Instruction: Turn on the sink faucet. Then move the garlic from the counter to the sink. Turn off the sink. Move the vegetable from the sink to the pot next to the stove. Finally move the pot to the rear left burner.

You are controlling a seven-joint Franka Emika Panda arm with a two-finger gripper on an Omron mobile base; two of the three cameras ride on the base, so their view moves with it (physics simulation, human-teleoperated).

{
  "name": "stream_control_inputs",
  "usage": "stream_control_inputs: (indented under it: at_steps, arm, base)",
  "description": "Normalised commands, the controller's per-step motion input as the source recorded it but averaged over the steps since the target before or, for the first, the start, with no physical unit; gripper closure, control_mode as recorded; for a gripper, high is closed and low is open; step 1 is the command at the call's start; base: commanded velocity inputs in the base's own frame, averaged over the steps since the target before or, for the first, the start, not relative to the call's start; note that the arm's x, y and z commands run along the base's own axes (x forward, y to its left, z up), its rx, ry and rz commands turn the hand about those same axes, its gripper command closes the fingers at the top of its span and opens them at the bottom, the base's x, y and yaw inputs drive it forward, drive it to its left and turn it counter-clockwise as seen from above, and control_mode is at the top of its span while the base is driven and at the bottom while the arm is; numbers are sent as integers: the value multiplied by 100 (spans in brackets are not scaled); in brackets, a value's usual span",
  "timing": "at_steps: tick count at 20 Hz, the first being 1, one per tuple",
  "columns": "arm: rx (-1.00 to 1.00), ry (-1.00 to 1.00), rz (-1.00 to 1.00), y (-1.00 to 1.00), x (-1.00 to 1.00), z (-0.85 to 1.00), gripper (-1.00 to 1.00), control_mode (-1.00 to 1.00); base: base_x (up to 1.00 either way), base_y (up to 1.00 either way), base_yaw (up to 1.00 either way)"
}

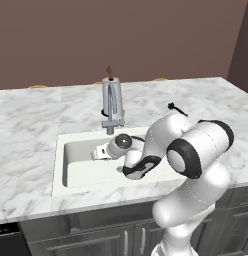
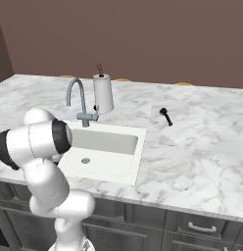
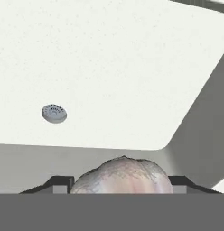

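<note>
The garlic, a pinkish-white bulb, sits between the two dark fingertips of my gripper, which is shut on it. Beyond it lies the off-white floor of the sink with the round metal drain. From the left base view my hand reaches leftward down inside the sink, in front of the sink faucet. The faucet stands at the basin's back rim with its spout arching over the sink. I see no water running.
A paper towel roll stands just behind the faucet. A small black object lies on the marble counter to the right of the sink. Dark cabinets run below the counter's front edge.
</note>
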Motion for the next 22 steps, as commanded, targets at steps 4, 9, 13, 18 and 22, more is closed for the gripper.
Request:
stream_control_inputs:
  at_steps: [4, 9, 13, 18, 22]
  arm:
    - [-4, 2, 2, 51, 0, 100, 100, -100]
    - [-4, 4, 3, 55, 0, 100, 100, -100]
    - [-5, 7, 4, 48, 0, 100, 100, -100]
    - [-6, 7, 6, 15, -14, 79, 100, -100]
    - [-2, 0, 4, -6, -42, 48, 100, -100]
  base:
    - [0, 0, 0]
    - [0, 0, 0]
    - [0, 0, 0]
    - [0, 0, 0]
    - [0, 0, 0]
